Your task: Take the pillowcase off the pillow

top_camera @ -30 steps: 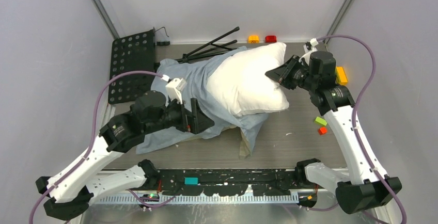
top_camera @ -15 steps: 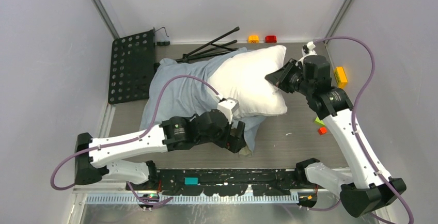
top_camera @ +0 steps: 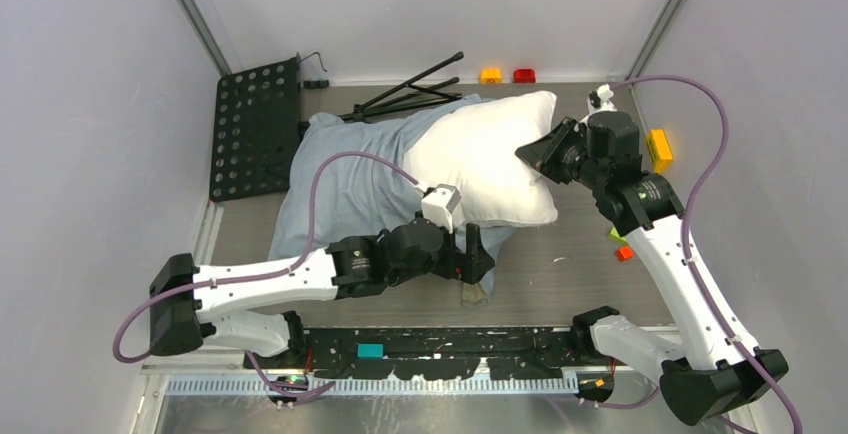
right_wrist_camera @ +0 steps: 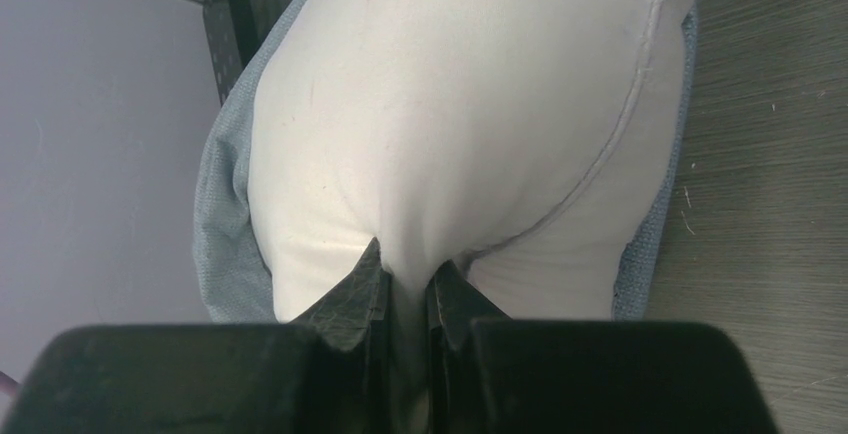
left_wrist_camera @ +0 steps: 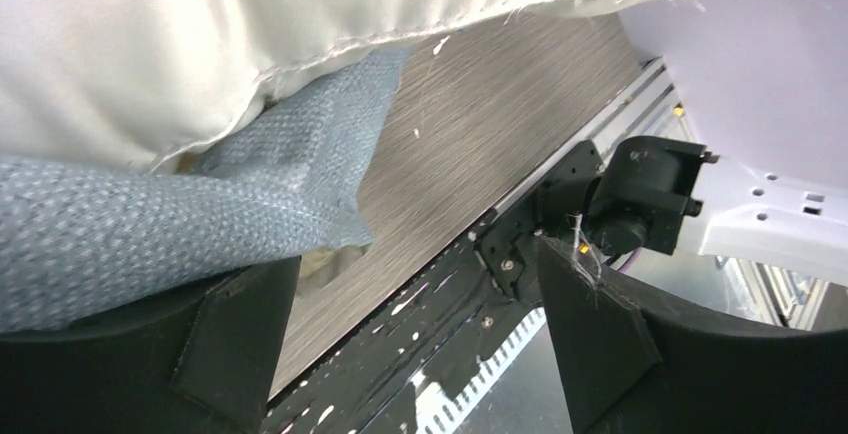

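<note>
My right gripper (right_wrist_camera: 405, 274) pinches plump white pillow (top_camera: 485, 159); left gripper (left_wrist_camera: 400, 274) wide, empty, at limp blue-grey cloth pillowcase (top_camera: 345, 169) near corner. Risk: I nip overhanging pillow too.

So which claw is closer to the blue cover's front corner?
Left. The open left gripper sits at that pillowcase corner; the right gripper is farther back, pinching the pillow at its right end.

Nothing legible here, no word, number or brand in any view. A tiny pale mark sits on the left arm's motor housing (top_camera: 352, 260) and another on the right arm's motor housing (top_camera: 646, 190), both too small to read.
</note>
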